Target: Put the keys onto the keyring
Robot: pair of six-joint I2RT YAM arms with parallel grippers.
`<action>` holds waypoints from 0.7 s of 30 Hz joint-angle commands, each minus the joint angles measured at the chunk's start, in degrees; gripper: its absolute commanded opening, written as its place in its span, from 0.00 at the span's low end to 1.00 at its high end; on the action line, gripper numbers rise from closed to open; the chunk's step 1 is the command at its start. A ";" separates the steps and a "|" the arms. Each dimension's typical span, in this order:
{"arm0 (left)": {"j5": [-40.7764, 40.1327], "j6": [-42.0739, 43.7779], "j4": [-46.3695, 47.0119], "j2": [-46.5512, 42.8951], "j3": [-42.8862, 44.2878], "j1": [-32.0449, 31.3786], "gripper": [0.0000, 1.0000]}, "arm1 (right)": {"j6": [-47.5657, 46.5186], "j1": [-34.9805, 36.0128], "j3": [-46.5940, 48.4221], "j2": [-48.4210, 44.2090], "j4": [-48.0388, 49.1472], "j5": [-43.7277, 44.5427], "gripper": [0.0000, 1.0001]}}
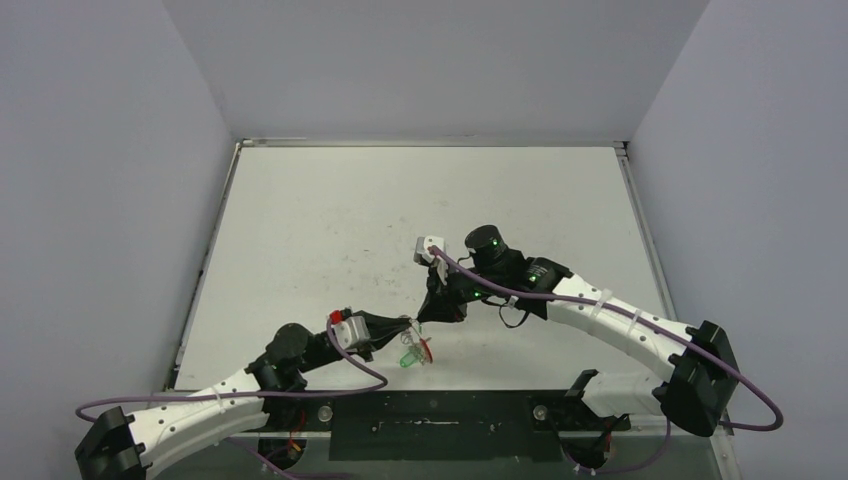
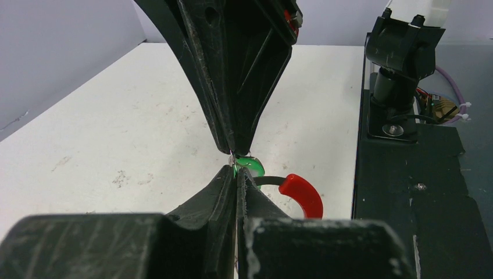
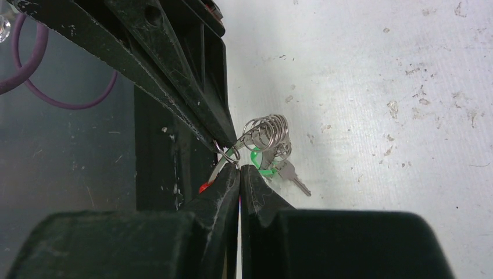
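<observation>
Both my pairs of jaws are pressed fully shut, tip close to tip. My left gripper [image 2: 235, 172] appears to pinch the thin wire of the keyring [image 3: 268, 131]. My right gripper [image 3: 239, 168] is closed right at the green tag [image 2: 251, 166], and I cannot tell whether it has the tag, the wire or nothing between its pads. The keys [image 3: 289, 172] sit just beside the ring's silvery coil, below my fingertips and near the front edge of the table [image 3: 378, 87]. The risk, as I judge it, lies in how little I hold: wire this thin can slide out of flat pads if either arm pulls or twists, and the whole bunch would drop. With my two tips almost touching, a small sideways move could knock one finger against the other and lever the wire free, or stretch the coil out of shape. I may also be closed on the wrong strand and thread nothing. Much is hidden. My own fingers cover both pinch points, and the red segment [image 2: 302, 195] is partly behind my left jaw. The bunch is too tangled to show whether the keys already sit on the ring or merely lie against it.
</observation>
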 commanded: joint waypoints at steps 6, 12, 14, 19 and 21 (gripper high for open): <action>0.80 0.27 3.47 -1.28 0.21 -0.06 0.00 | -0.57 -0.59 -1.69 1.20 1.89 -1.20 0.00; 0.63 0.29 3.67 -0.86 -0.01 -0.06 0.00 | -1.06 -0.58 -2.77 1.42 3.83 -2.66 0.00; 0.51 0.17 3.67 -0.76 -0.11 -0.06 0.00 | -1.79 -0.58 -3.45 1.28 4.18 -2.47 0.03; 0.70 0.03 3.64 -0.75 -0.20 -0.06 0.00 | -2.79 -0.56 -5.19 -0.22 6.04 -1.16 0.28; 0.88 -0.06 3.67 -0.75 -0.19 -0.06 0.00 | -3.06 -0.59 -6.15 -1.63 7.53 -0.77 0.32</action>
